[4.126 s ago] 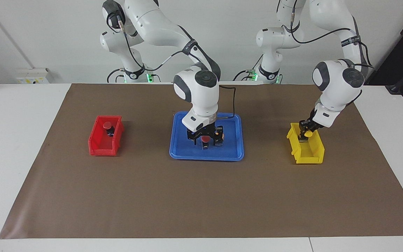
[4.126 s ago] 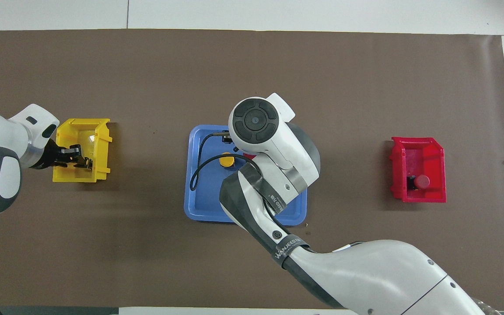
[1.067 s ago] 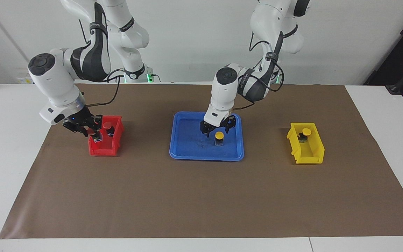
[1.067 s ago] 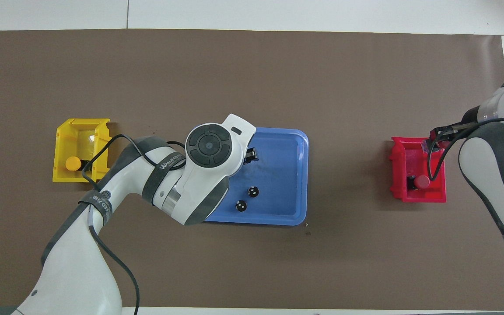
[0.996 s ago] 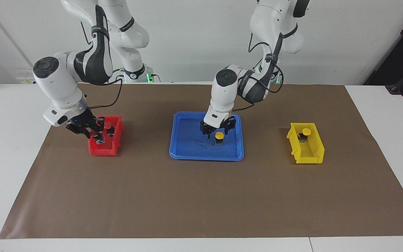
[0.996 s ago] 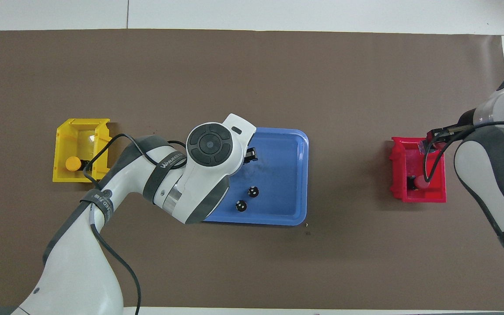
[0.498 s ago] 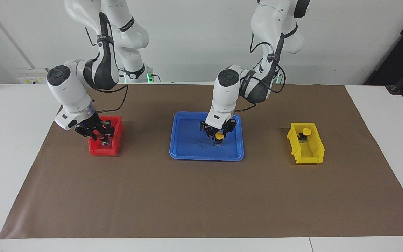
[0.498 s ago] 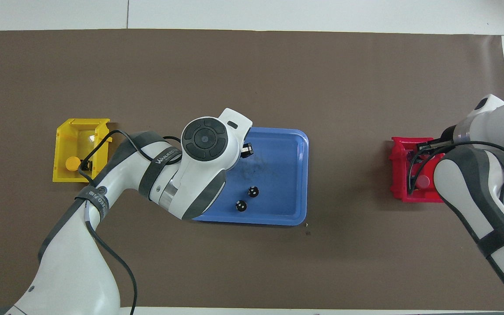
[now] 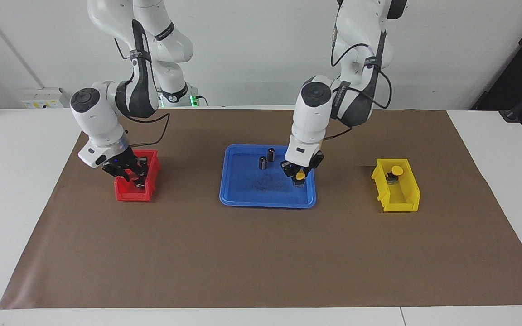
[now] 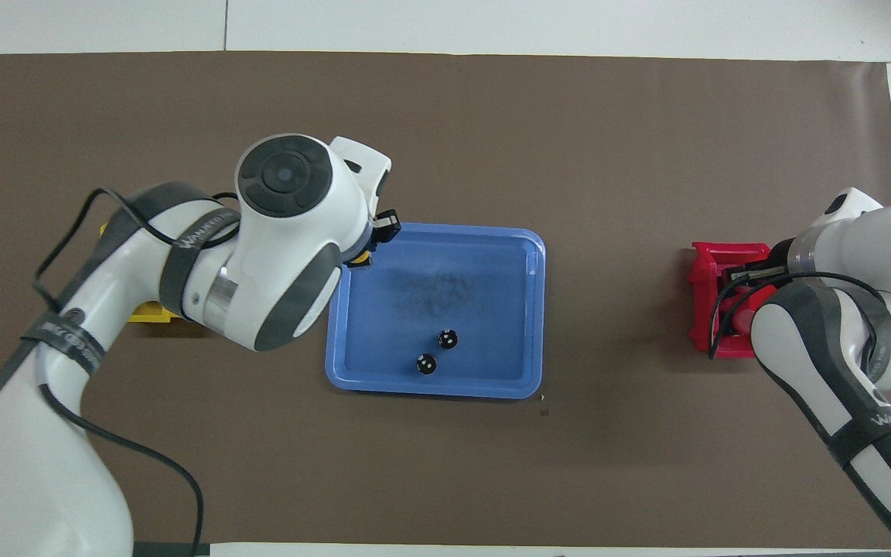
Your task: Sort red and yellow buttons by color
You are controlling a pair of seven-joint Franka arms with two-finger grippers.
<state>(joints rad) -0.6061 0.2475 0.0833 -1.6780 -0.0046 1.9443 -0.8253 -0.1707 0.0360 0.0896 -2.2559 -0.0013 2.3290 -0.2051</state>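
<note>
My left gripper is shut on a yellow button and holds it just above the blue tray, at the tray's edge toward the left arm's end. In the overhead view the left gripper is mostly under its own arm. A second yellow button sits in the yellow bin. My right gripper is low inside the red bin, shut on a red button whose cap shows in the overhead view. The other red button shows there too.
Two dark capless cylinders stand in the tray's half nearer the robots, also in the overhead view. The brown mat covers the table. The left arm hides most of the yellow bin from above.
The left gripper closed on the yellow button in the tray, lifted it and moved it toward the yellow bin. The right gripper lowered its red button into the red bin.
</note>
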